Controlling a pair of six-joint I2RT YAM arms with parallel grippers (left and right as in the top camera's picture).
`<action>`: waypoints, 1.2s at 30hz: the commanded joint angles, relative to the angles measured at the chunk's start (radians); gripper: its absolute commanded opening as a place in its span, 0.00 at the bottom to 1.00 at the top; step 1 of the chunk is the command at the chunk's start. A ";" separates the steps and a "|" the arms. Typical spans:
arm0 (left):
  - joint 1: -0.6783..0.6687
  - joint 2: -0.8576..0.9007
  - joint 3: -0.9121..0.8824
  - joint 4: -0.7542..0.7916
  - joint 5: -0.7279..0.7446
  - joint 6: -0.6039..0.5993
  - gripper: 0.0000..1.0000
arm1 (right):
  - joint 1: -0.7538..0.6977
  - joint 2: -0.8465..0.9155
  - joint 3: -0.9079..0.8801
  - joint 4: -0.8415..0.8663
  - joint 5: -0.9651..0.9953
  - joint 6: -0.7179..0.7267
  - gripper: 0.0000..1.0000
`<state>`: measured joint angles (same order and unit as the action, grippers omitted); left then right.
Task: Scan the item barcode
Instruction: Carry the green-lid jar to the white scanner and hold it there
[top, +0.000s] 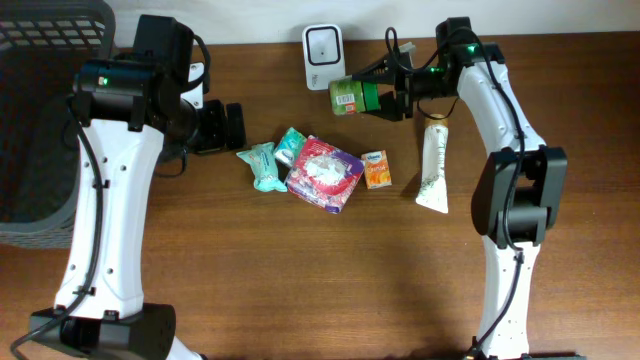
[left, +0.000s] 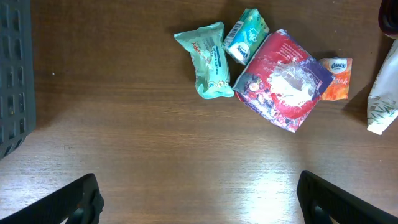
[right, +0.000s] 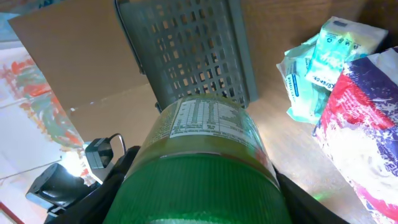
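The right end effector (top: 380, 98) grips the green jar (top: 347, 95) sideways at 5 o'clock of the barcode scanner (top: 323, 45), probably presenting its label; the left end effector (left: 199, 199) is wide open and empty.

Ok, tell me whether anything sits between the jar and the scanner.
Nothing visible does. The right pincer holds the jar just beside the scanner, with only air between them. The packets lie nearer the table's middle, off that path.
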<state>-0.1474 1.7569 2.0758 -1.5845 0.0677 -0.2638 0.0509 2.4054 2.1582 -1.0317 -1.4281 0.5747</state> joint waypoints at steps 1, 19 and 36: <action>-0.008 -0.001 0.002 0.002 -0.004 0.015 0.99 | 0.020 -0.060 0.026 0.001 -0.055 -0.014 0.62; -0.011 -0.001 0.002 0.002 -0.004 0.015 0.99 | 0.076 -0.060 0.026 0.212 0.463 0.048 0.57; -0.011 -0.001 0.002 0.001 -0.004 0.015 0.99 | 0.373 0.043 0.024 1.039 1.735 -0.597 0.58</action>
<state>-0.1551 1.7569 2.0758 -1.5845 0.0677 -0.2638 0.4263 2.4355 2.1628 -0.0193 0.2230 0.0051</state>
